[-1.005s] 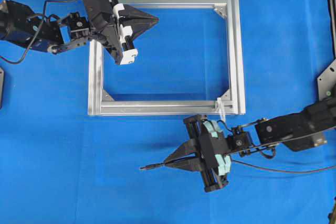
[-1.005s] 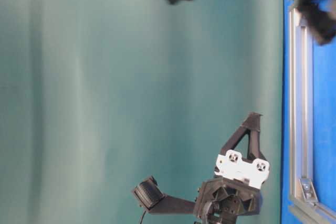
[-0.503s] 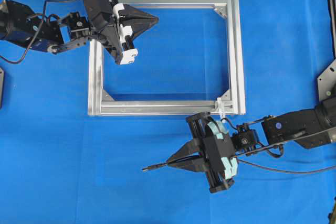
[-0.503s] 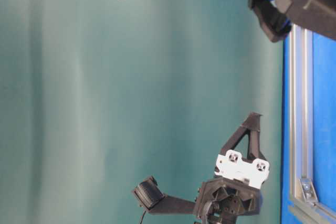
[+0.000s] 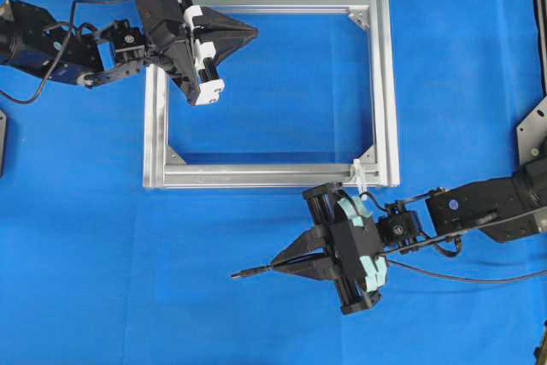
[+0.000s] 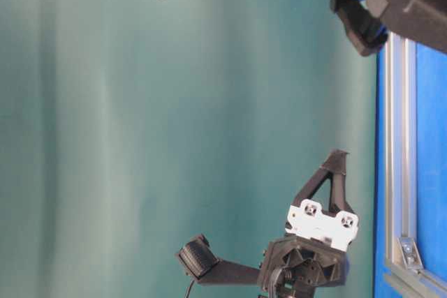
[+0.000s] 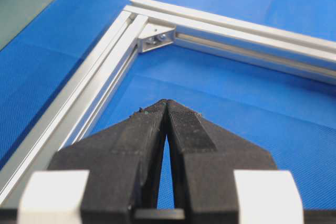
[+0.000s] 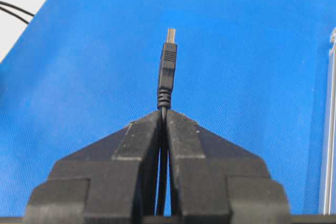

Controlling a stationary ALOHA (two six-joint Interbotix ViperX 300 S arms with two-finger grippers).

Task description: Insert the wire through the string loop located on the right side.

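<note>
The wire (image 5: pixel 461 278) is a thin black cable trailing right across the blue cloth. Its plug tip (image 5: pixel 245 273) pokes left out of my right gripper (image 5: pixel 275 266), which is shut on the wire just behind the plug (image 8: pixel 167 65). The string loop (image 5: pixel 361 176), small and white, hangs at the frame's near right corner, up and to the right of the plug. My left gripper (image 5: pixel 254 33) hovers over the frame's far left corner, shut with nothing in it; its fingertips (image 7: pixel 160 109) touch.
A silver aluminium frame (image 5: pixel 385 83) lies flat on the blue cloth, with corner brackets (image 7: pixel 155 36) inside its corners. The right arm (image 5: pixel 487 207) stretches in from the right edge. A metal mount (image 5: pixel 532 130) sits at the far right.
Over the first half second the right gripper shifted slightly right and up with the wire and rolled a little. Since then nothing has moved. The left arm stayed still.
</note>
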